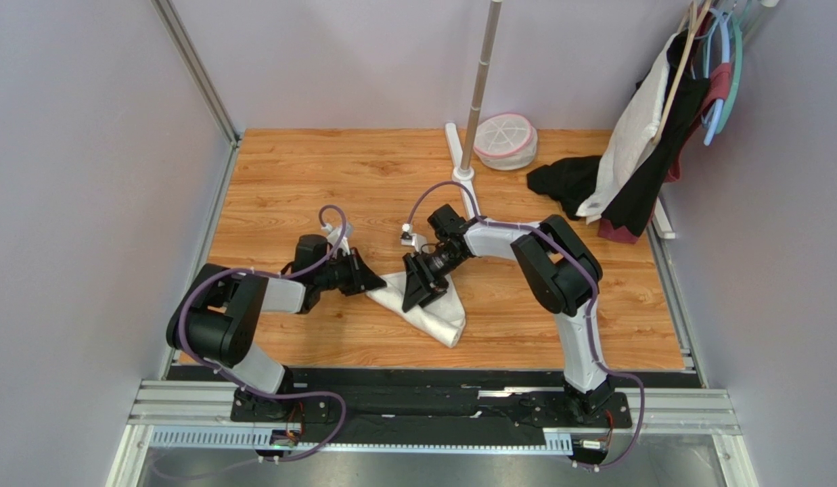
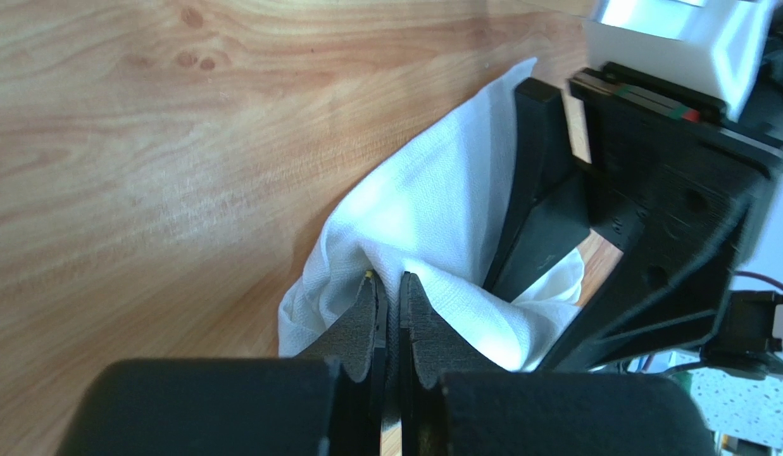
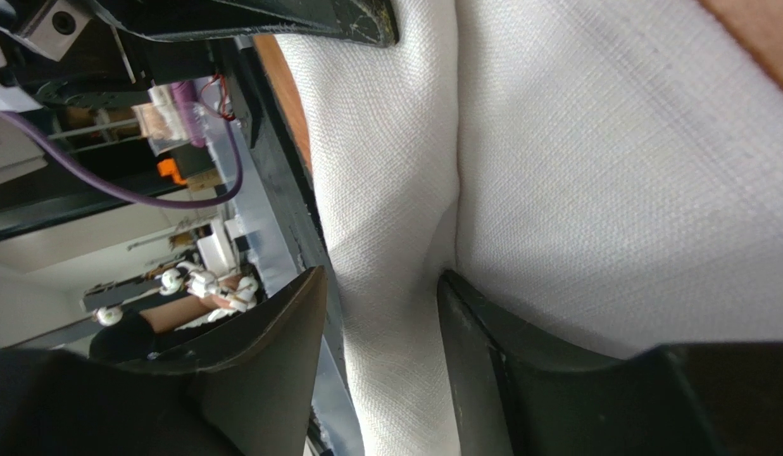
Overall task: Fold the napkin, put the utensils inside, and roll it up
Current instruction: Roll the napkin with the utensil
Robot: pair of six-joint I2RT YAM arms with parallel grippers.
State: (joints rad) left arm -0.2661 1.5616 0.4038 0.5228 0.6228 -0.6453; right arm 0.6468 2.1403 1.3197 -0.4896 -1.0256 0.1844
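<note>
One bunched napkin (image 1: 433,308) lies on the wooden tabletop (image 1: 290,172) between grey walls (image 1: 87,152).

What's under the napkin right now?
Around the napkin only the wooden table shows. The cloth's bunched folds, pinched by the left gripper, cover whatever lies beneath, so I cannot tell.

No writing, label, brand name, number or sign can be read on anything in any of the three views.
</note>
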